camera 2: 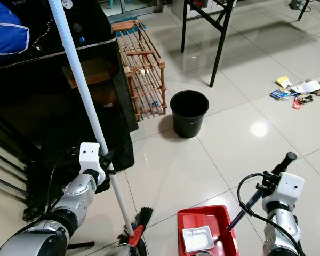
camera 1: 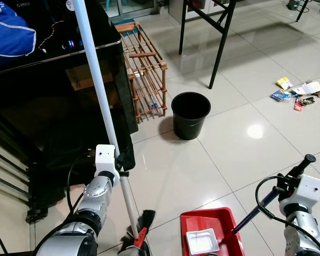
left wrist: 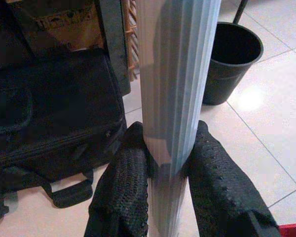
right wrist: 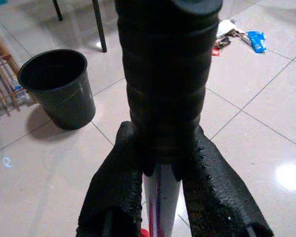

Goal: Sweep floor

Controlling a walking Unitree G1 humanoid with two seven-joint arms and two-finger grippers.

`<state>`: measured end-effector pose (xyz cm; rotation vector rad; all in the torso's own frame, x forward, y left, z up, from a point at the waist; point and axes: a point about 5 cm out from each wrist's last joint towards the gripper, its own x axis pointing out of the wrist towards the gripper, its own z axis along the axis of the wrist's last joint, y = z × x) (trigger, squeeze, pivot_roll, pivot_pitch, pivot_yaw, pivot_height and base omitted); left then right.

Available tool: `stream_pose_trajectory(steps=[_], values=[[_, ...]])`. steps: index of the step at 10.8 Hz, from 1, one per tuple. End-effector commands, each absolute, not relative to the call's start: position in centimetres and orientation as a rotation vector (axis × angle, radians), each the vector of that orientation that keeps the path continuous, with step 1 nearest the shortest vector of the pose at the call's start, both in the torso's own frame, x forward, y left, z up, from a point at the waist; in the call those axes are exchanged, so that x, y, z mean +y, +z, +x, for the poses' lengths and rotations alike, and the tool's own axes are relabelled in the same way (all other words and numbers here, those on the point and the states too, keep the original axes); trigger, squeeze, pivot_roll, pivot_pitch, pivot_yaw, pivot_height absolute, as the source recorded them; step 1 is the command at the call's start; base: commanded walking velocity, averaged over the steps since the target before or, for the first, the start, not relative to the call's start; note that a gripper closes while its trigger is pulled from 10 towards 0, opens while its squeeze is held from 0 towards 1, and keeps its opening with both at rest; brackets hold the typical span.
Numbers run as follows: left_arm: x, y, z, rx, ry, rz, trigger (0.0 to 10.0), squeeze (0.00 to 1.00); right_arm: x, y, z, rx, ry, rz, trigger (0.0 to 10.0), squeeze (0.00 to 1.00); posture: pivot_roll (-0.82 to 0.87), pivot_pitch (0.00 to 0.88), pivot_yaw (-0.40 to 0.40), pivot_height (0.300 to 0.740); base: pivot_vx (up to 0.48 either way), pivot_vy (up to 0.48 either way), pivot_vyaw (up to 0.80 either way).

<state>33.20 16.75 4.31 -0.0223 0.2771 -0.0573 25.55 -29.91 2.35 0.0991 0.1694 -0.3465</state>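
A broom with a long white pole (camera 1: pixel 97 85) and black bristles (camera 1: pixel 143 226) stands tilted on the tiled floor before me. My left gripper (left wrist: pixel 168 165) is shut on the pole low down, also seen in the left eye view (camera 1: pixel 120 169). A red dustpan (camera 1: pixel 228 228) rests on the floor at the bottom, with a white scrap (camera 1: pixel 201 241) in it. Its long handle ends in a black ribbed grip (right wrist: pixel 167 74), and my right gripper (right wrist: pixel 160 170) is shut on it just below that grip. Scattered litter (camera 1: pixel 301 93) lies on the tiles at the far right.
A black bin (camera 1: pixel 190 113) stands in the middle of the floor. A wooden slatted crate (camera 1: pixel 146 69) leans beside a black cabinet (camera 1: pixel 53 101) on the left, with a black bag (left wrist: pixel 49 118) at its foot. Black table legs (camera 1: pixel 221 42) stand behind the bin.
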Motion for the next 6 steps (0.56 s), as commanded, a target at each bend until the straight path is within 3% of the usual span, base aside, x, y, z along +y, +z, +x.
stream_pose_trajectory(steps=[1,3,6], values=[[17.8,3.1,32.2,0.335,-0.028,-0.010,10.0,0.00,-28.8,0.6,24.7,0.242,-0.342,0.158,10.0,0.00,-0.04,0.199,0.097,0.740,0.000,0.000,0.00],[18.6,3.1,32.1,0.327,0.008,0.004,10.0,0.00,-29.0,0.7,24.6,0.241,-0.348,0.154,10.0,0.00,-0.04,0.196,0.100,0.740,0.000,0.000,0.00],[21.9,3.6,31.8,0.302,0.166,0.021,10.0,0.00,-29.3,0.6,24.4,0.242,-0.357,0.151,10.0,0.00,-0.04,0.189,0.106,0.740,0.000,0.000,0.00]])
